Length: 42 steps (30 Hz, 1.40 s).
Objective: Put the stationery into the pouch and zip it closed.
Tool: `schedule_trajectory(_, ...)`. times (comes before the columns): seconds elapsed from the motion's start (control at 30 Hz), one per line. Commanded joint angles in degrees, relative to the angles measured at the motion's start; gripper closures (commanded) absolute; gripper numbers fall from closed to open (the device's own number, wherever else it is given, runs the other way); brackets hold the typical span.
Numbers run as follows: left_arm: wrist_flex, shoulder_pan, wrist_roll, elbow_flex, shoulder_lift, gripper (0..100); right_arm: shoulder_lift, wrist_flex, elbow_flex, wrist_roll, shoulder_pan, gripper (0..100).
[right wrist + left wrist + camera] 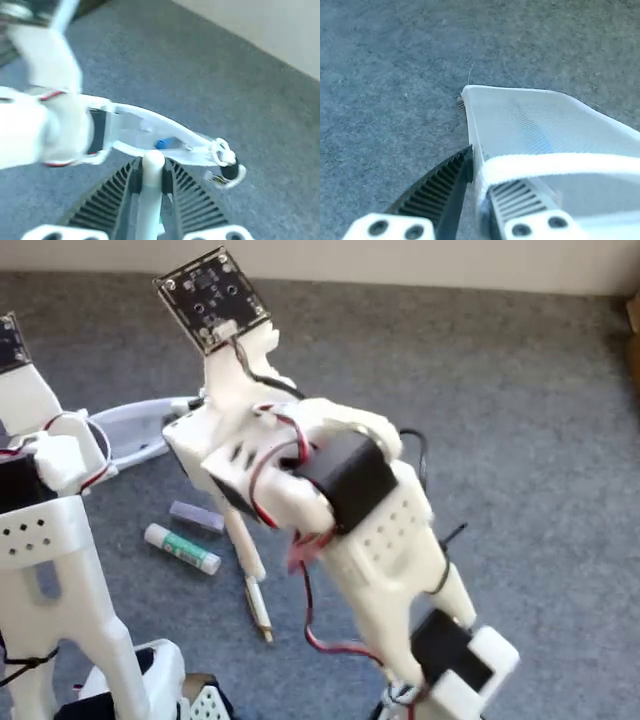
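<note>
Your pouch (535,125) is see-through and whitish, with a fine net look and a white band along its mouth. It is held above the grey tabletop (500,420), at the far left side in the high view, beside the left arm. Your left pincer (477,172) is clamped on the edge of the pouch, with one black ribbed finger outside and one black ribbed finger on the other side of the edge. From the right wrist view, the pouch mouth is held up and looks a little open. A small zip tab (222,152) sits at one end, and a little blue thing (164,144) shows inside. Your right pincer (151,167) is squeezed on a white stick (147,205), which points at the pouch from near it. On the tabletop nearer you lie a glue stick (182,548) with a green label, a small purple block (197,517) just beside it, and a thin pen (260,610) close by. The tabletop is fuzzy and grey like carpet. A pale wall (420,258) runs along its far edge.
</note>
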Motion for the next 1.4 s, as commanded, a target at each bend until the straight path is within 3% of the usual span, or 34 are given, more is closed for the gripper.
schedule_trajectory(0.0, -0.97, 3.12, 0.79, -0.13, -0.22, 97, -7.16, -1.63, -0.31, -0.79, -4.18, 99.5)
schedule_trajectory(0.37, -1.85, 3.65, 0.88, 1.80, -0.22, 97, -8.48, -0.40, -0.13, -0.35, -6.20, 99.5)
schedule_trajectory(0.5, -3.87, 4.09, 0.88, 3.91, -0.22, 97, -8.40, 6.64, -0.13, 7.74, -8.13, 99.5)
schedule_trajectory(0.63, -4.57, 4.09, 0.88, 4.35, -0.22, 97, -8.31, 11.30, -0.04, 11.25, -10.24, 99.5)
schedule_trajectory(0.77, -4.57, 4.09, 0.88, 4.35, -0.22, 97, -9.98, 11.30, 7.25, 11.87, -10.77, 99.5)
schedule_trajectory(0.9, -4.31, 4.09, 0.88, 4.44, -0.22, 97, -14.20, 10.42, 17.71, 18.20, -11.91, 99.5)
schedule_trajectory(1.07, -4.22, 4.09, 0.88, 4.44, -0.22, 97, -22.02, 10.51, 19.74, 18.55, -14.81, 99.5)
schedule_trajectory(1.27, -4.22, 4.09, 0.88, 4.44, -0.22, 97, -24.22, -1.27, 20.35, 17.93, -13.93, 99.5)
schedule_trajectory(1.37, -4.22, 3.82, 0.88, 4.44, -0.22, 97, -25.01, -10.68, 24.48, 11.69, -9.98, 99.5)
